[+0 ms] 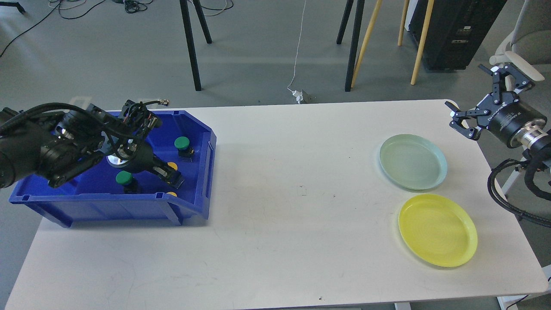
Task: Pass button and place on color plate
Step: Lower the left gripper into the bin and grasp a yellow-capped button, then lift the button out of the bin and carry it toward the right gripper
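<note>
A blue bin (196,125) stands at the table's left. In it are two green buttons (181,143) (124,177) and yellow buttons (171,166), partly hidden. My left gripper (172,177) reaches down into the bin between the green buttons, right by the yellow ones; its fingers are dark and I cannot tell them apart. A pale green plate (412,161) and a yellow plate (437,229) lie at the table's right. My right gripper (484,101) is open and empty, above the table's far right corner.
The white table (284,206) lies between the bin and the plates. Black and wooden stand legs, cables and a dark cabinet stand on the floor behind the table. A chair is at the far right.
</note>
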Motion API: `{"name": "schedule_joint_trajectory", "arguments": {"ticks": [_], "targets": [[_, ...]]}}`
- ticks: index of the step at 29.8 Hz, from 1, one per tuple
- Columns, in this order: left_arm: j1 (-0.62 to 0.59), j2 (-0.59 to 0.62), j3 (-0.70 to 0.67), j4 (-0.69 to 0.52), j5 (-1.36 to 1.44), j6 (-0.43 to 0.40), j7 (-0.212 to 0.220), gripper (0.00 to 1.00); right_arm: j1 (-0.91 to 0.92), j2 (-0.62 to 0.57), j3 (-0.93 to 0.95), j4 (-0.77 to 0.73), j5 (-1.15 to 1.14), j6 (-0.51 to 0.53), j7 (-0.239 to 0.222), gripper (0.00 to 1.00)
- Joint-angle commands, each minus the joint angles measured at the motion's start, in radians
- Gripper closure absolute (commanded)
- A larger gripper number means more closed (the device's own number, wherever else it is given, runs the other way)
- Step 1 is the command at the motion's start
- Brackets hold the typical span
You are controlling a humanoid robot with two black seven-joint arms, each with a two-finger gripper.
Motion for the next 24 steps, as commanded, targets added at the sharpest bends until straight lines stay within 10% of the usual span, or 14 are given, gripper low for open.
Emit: {"name": "schedule_joint_trajectory", "arguments": {"ticks": [1, 11, 24], "targets": [[-0.034, 0.088, -0.071, -0.092, -0.001, 0.0, 0.0, 0.98, 0.002, 0.0, 0.003, 0.003, 0.0, 0.0, 0.0, 0.0], [-0.11, 0.285, -0.566, -0.398, -0.273, 0.0, 0.0, 0.98, -0.023, -0.083, 0.042, 0.245, -0.02, 0.0, 0.009, 0.0], [0.226, -0.146, -0.858, -0.222, -0.778, 0.0, 0.0, 0.97, -0.094, -0.006, 0.03, 0.462, -0.302, 0.0, 0.103, 0.0]]}}
